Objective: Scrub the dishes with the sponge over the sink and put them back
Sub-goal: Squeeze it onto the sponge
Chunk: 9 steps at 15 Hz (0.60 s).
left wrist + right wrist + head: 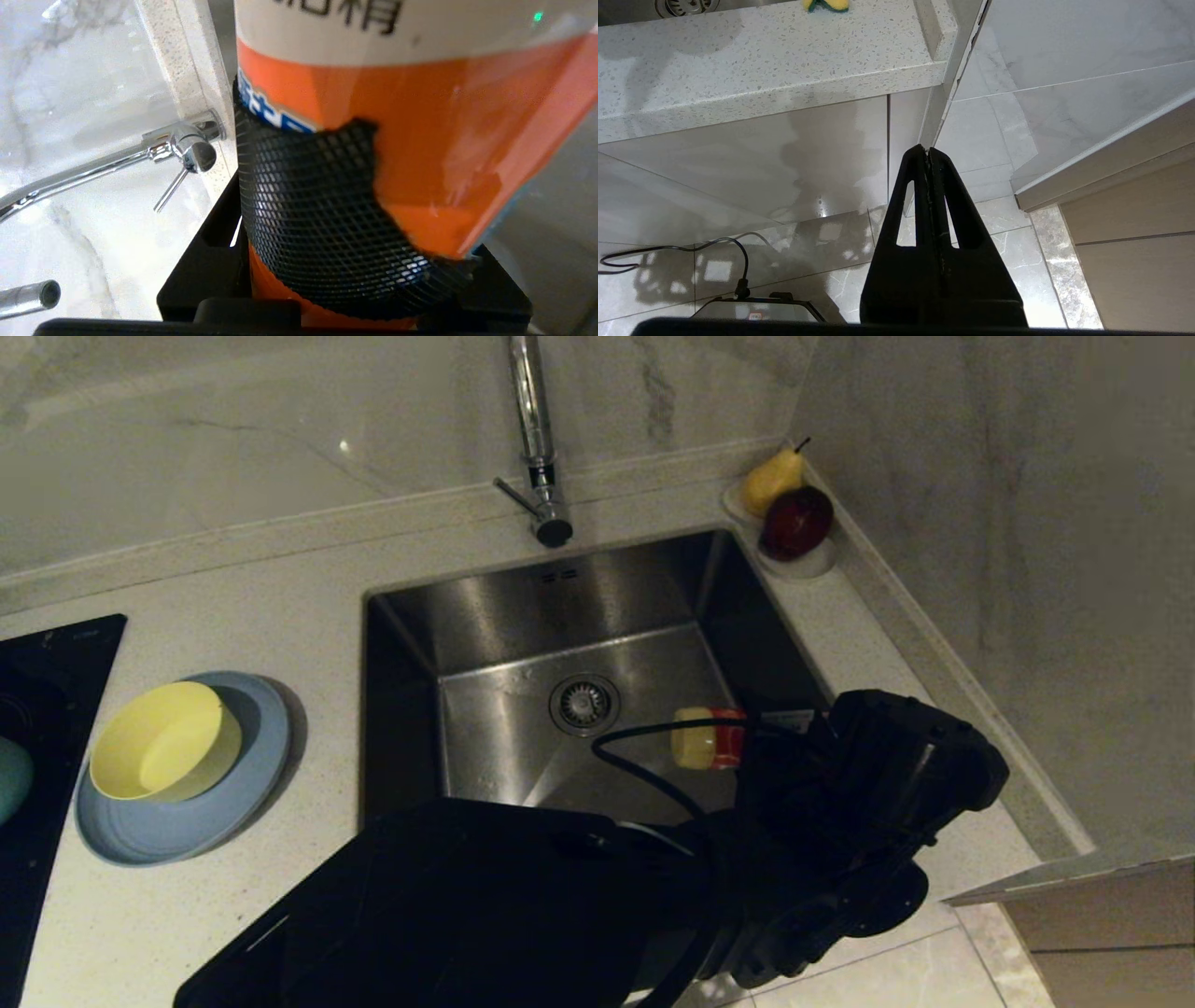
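Speckled pale countertop (308, 569) carries a square steel sink (523, 616), basin bare down to its drain strainer (584, 703). Light-blue plate (177, 826) left of sink holds the pale-yellow bowl (163, 739); teal bowl (11, 779) sits at the frame edge. Fruit dish (803, 563) holds a pear (771, 481) and red apple (796, 522). Left gripper (747, 742) clamps an orange-labelled detergent bottle (411, 140) over the sink. Right gripper (927, 154) parked low, fingers together. Sponge (826, 4) on counter edge.
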Tool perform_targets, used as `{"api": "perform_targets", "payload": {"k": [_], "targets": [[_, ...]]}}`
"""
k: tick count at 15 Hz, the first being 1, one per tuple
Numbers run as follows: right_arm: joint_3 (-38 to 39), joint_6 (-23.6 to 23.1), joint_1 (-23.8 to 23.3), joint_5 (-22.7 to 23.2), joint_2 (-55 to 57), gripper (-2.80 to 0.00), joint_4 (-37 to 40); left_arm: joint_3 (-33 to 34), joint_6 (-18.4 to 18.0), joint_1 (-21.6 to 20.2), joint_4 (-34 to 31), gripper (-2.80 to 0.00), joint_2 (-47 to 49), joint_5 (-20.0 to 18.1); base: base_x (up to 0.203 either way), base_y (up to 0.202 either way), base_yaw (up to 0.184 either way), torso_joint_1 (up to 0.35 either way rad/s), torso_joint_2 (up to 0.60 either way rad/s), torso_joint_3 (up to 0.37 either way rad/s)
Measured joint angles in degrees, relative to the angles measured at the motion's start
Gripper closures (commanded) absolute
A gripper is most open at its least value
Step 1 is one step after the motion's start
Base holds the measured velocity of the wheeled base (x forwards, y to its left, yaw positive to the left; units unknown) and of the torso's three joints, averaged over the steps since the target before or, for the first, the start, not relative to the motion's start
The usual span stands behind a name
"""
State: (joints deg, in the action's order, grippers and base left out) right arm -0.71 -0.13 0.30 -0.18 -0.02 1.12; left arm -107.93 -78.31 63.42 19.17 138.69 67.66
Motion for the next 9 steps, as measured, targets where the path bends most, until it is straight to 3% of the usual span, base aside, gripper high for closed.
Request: {"api": "perform_targets", "payload": {"k": [9], "targets": [[0.0,0.0,0.0,0.0,0.0,0.00,0.0,0.2,0.2,0.0,0.1,0.00,0.4,-0.1,0.000,0.000,0.000,0.000,0.00,0.000]]}}
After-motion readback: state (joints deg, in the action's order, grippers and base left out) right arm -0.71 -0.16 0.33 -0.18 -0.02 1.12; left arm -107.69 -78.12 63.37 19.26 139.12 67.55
